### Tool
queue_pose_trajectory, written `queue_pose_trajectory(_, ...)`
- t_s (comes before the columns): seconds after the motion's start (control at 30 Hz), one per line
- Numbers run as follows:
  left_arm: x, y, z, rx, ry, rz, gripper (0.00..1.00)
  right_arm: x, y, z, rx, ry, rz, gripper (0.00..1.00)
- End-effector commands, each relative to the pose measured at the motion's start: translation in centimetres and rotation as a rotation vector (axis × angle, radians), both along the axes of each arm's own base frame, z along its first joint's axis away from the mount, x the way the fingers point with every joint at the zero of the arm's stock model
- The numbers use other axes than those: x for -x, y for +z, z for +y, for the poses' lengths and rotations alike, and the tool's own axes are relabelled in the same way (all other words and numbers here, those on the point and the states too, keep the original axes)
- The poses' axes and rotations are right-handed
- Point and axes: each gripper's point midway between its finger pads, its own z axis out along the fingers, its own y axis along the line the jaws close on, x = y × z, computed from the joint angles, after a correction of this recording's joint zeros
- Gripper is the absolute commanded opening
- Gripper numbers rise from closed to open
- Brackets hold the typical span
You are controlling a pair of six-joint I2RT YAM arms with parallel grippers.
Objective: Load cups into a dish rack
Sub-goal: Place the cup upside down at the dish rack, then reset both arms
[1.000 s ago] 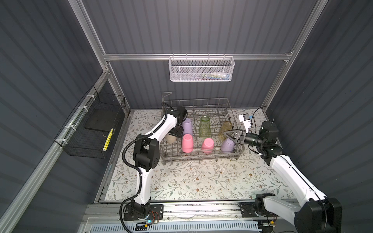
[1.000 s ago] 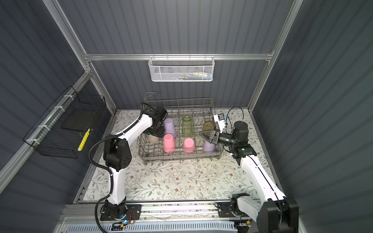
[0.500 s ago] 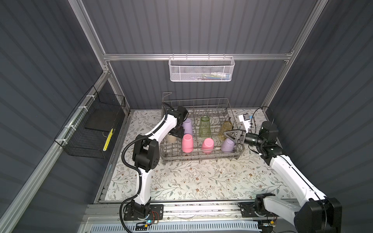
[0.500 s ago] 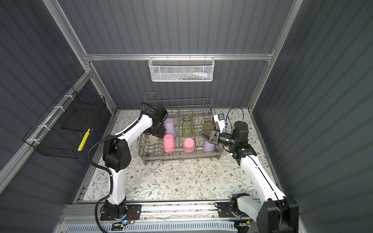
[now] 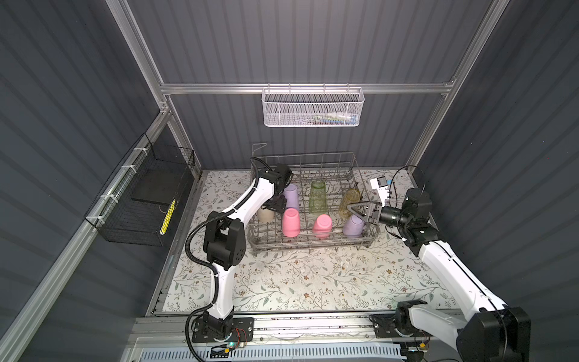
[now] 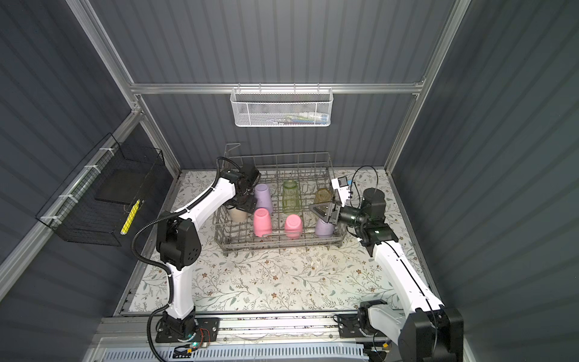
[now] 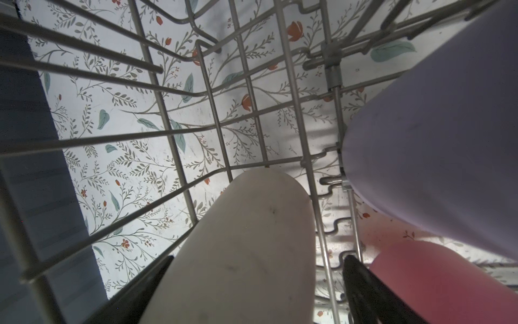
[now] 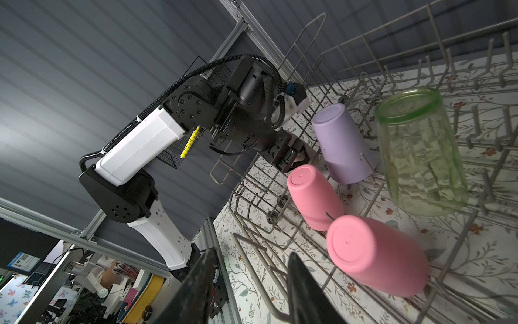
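**Left gripper [image 7: 258, 261] straddles opaque beige plastic tumbler [image 7: 246, 238]**

Only the left wrist view shows the jaws spread wide, with one finger [image 7: 361, 280] clear of the tumbler, which stands inside the grey wire dish rack [image 5: 313, 243]. Both top views show a lilac plastic tumbler [image 5: 352, 226] in the rack, just beneath the half-parted, empty right gripper [image 5: 361, 210]. The right wrist view misses that cup.
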Motion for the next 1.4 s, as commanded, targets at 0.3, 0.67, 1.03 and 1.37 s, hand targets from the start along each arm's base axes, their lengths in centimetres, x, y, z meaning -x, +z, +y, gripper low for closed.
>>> queue_pose_trajectory(0.3, -0.5, 4.4, 1.4, -0.023, 0.034, -0.133, 0.94, 0.0, -0.1, 0.0, -0.004, 0.006, -0.006, 0.45)
queue_pose_trajectory(0.67, -0.8, 5.4, -0.2, 0.016, -0.011, -0.188, 0.96, 0.0, -0.2, 0.0, -0.004, 0.008, -0.005, 0.45)
queue_pose_trajectory(1.03, -1.2, 6.2, -1.2, -0.01, -0.045, -0.255, 0.96, 0.1, -0.1, 0.0, -0.008, 0.01, -0.006, 0.45)
queue_pose_trajectory(1.37, 0.8, 12.3, -9.6, 0.249, -0.314, -0.408, 0.96, -0.1, 0.2, 0.0, -0.004, 0.0, -0.018, 0.45)
